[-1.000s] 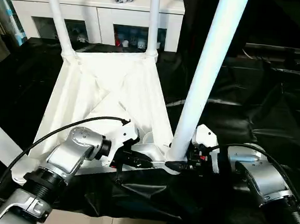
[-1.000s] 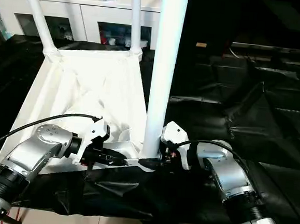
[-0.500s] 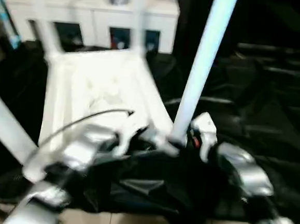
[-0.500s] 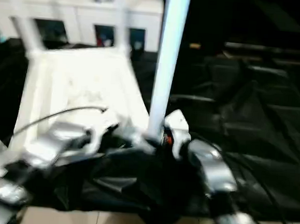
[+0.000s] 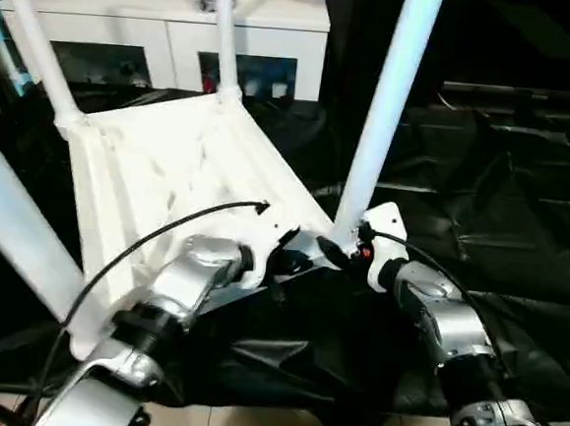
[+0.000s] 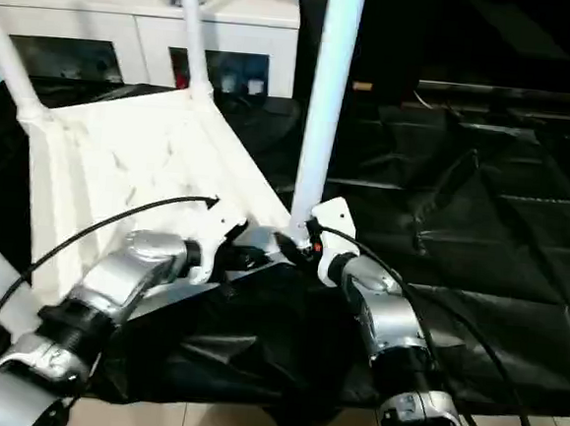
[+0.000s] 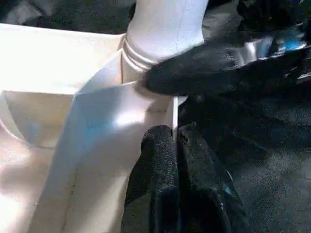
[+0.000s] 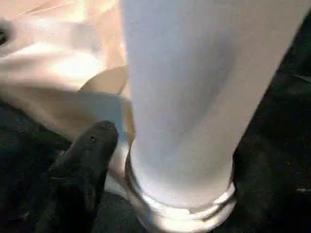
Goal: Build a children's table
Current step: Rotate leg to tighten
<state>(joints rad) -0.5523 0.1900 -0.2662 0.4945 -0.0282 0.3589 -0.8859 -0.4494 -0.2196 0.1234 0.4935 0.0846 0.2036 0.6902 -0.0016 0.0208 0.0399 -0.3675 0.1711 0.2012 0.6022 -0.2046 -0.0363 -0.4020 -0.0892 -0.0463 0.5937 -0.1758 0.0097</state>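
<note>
The white tabletop (image 5: 170,165) lies upside down, its ribbed underside facing up, on a surface covered in black sheeting (image 5: 503,201). It is the landmark here. Legs stand in its corner sockets: two thin-looking ones at the far corners, the far left leg (image 5: 36,45) and the far right leg (image 5: 223,35), and a thick near right leg (image 5: 382,112) rising at the corner closest to the robot's right arm. A fourth leg (image 5: 21,242) slants across at the near left side of the tabletop.

The left end effector (image 7: 177,145) rests at the tabletop's near right corner, its two black fingers pressed narrowly together over the thin rim wall of the tabletop just beside the socket. The right end effector (image 5: 346,252) sits at the base of the near right leg, where the leg meets its socket; one black finger (image 8: 87,160) lies against the socket collar, but whether it clamps the leg cannot be told.

Beyond the tabletop's far edge stands a white cabinet (image 5: 171,26) with glass doors.
</note>
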